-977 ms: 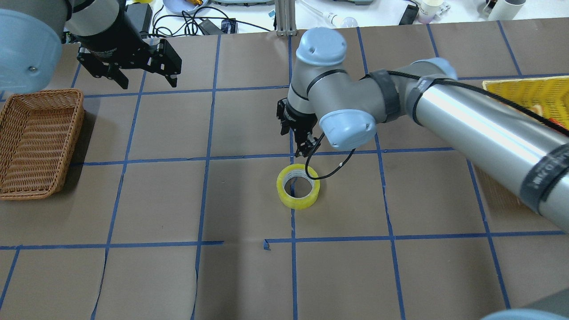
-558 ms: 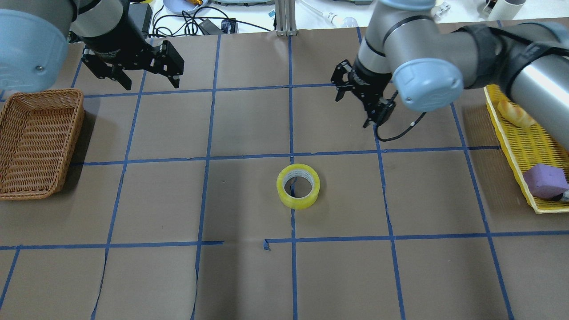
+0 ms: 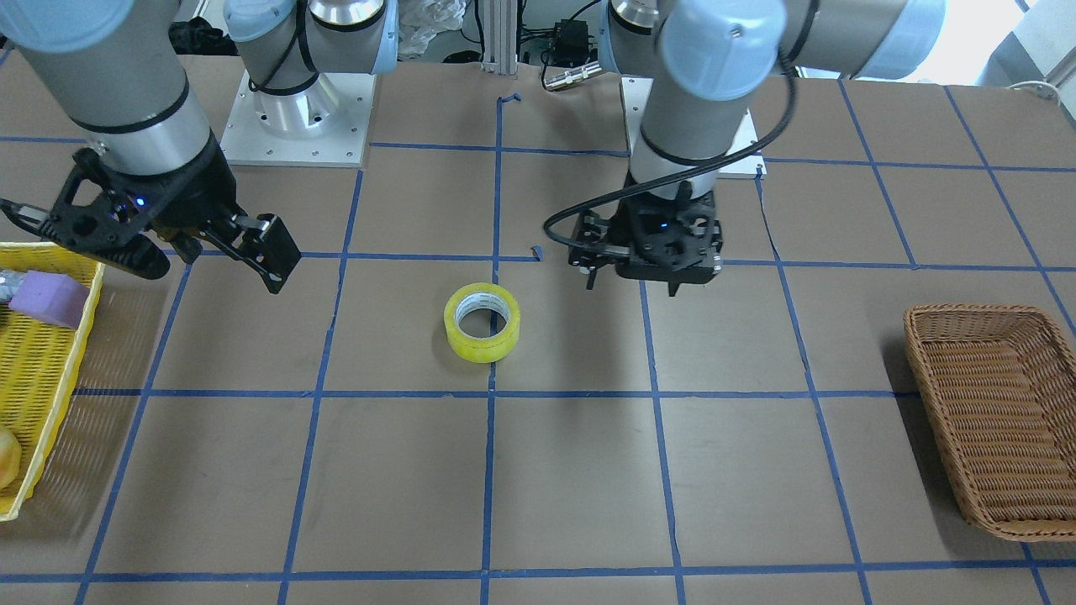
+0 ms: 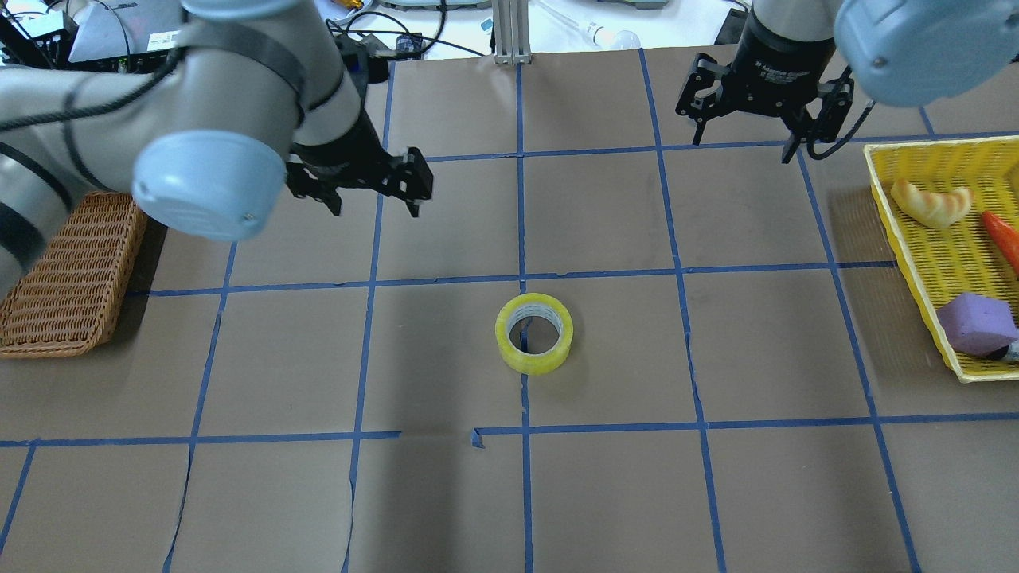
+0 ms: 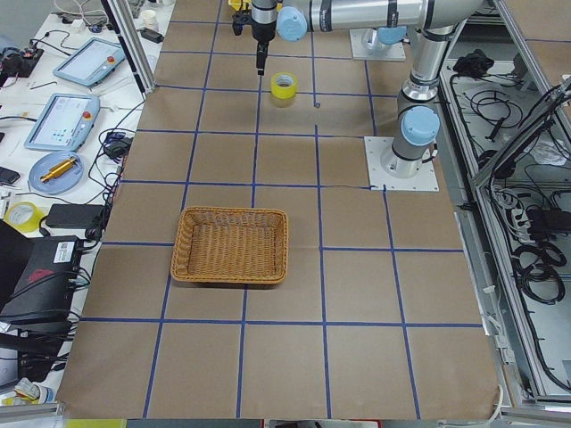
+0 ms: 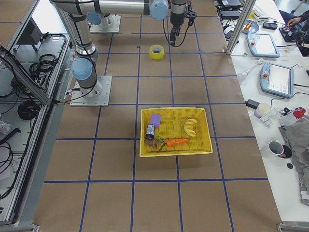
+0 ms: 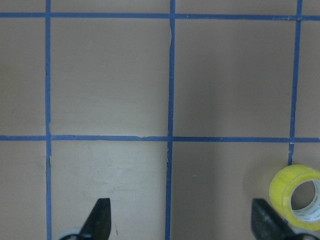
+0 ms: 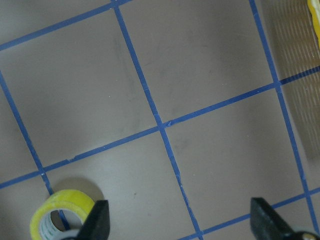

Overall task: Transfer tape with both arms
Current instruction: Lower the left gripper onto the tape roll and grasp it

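The yellow tape lies flat on the table's middle, over a blue grid line, and nothing touches it. It also shows in the front view, the left wrist view and the right wrist view. My left gripper hangs open and empty above the table, beyond the tape and to its left; in the front view it is just right of the roll. My right gripper is open and empty, far beyond the tape and to its right, near the yellow tray; in the front view it is at the left.
A brown wicker basket stands at the left edge, partly under my left arm. A yellow mesh tray at the right edge holds a pale croissant-like thing, a purple block and an orange piece. Cables and clutter lie beyond the table's far edge.
My right gripper drew back from just above the tape to the far right, near the tray. My left arm swung from the far left corner toward the middle. The tape stayed put.
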Motion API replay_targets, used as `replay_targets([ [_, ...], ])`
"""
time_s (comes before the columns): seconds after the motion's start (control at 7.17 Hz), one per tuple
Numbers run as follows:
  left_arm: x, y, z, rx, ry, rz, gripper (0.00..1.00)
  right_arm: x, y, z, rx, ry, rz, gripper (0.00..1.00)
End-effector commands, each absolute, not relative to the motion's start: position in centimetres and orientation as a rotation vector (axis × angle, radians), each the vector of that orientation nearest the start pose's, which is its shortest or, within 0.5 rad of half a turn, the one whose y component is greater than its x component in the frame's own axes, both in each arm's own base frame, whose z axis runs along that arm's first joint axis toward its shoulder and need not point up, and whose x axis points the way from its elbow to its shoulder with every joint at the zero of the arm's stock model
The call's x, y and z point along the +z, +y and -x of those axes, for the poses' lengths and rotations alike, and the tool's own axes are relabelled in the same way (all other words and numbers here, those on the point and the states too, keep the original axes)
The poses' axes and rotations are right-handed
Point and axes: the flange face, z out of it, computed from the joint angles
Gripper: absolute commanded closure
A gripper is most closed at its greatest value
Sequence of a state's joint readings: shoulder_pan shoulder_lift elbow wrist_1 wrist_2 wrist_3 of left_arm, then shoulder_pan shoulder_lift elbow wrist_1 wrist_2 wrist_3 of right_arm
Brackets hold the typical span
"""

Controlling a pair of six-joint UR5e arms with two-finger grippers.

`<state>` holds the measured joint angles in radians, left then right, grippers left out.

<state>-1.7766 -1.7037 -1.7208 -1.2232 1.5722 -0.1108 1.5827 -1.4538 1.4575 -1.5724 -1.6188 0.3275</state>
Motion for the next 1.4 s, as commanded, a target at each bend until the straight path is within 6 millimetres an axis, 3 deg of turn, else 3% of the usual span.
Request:
replay_targets([
  [0.0,28.8,-46.6,27.7,-0.130,3.191,-0.243,0.00,49.5,-53.1,-14.2,0.062,3.160,-0.433,0.00],
  [0.28,24.1,-44.3,31.4,-0.007,3.242,-0.342,0.00,50.0,-52.6,-14.4,0.071,3.166,-0.316,0.00],
  [0.42,22.7,-43.9,32.1,0.035,3.237,-0.342,0.00,50.4,-52.0,-14.4,0.071,3.178,-0.135,0.00],
  [0.56,21.7,-44.4,32.3,0.036,3.238,-0.342,0.00,50.4,-51.9,-14.4,0.083,3.176,-0.026,0.00],
  [0.98,19.4,-45.7,32.7,-0.034,3.242,-0.336,0.01,50.6,-50.8,-14.4,0.150,3.170,0.000,0.00],
  [1.12,18.6,-45.9,32.8,-0.018,3.248,-0.302,0.10,50.7,-50.6,-14.4,0.161,3.168,0.099,0.00],
  [1.26,18.2,-45.8,32.8,-0.003,3.251,-0.234,0.62,50.8,-50.5,-14.4,0.158,3.163,0.121,0.00],
])
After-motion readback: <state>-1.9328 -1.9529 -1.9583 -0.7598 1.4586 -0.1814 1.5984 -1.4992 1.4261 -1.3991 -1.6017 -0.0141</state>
